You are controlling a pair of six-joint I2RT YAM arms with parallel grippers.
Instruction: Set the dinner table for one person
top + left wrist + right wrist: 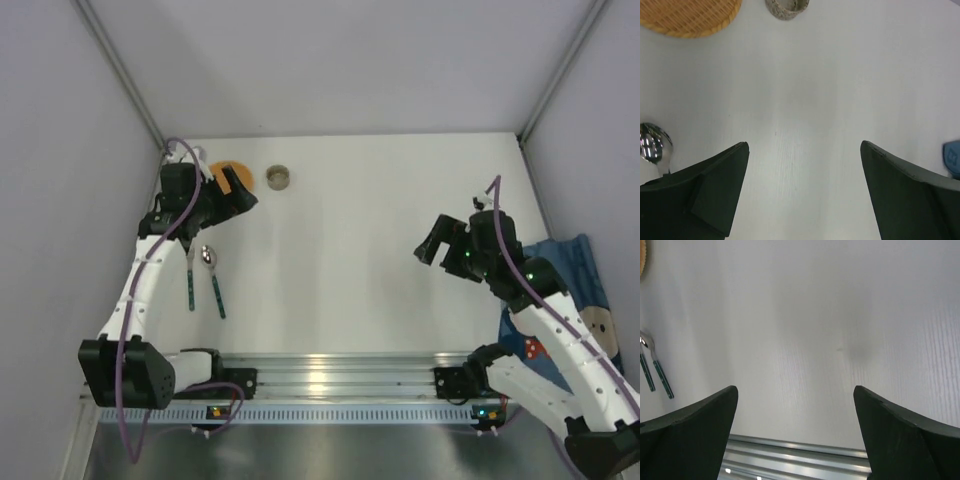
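white dinner table (350, 250) lies below left gripper (804, 150) and right gripper (795, 390), both hovering angled downward, spread wide, empty.

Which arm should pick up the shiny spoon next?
Left, probably. The left gripper, open, hangs close to the spoon, while the right gripper is far across the table beside the blue placemat.

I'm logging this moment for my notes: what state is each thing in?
Left gripper: open, holding nothing.
Right gripper: open, holding nothing.
Spoon: lying flat on the table.
Second utensil: lying flat beside the spoon, head hidden by the left arm.
Cup: upright.
Woven plate: lying flat.
Placemat: rumpled, under the right arm.
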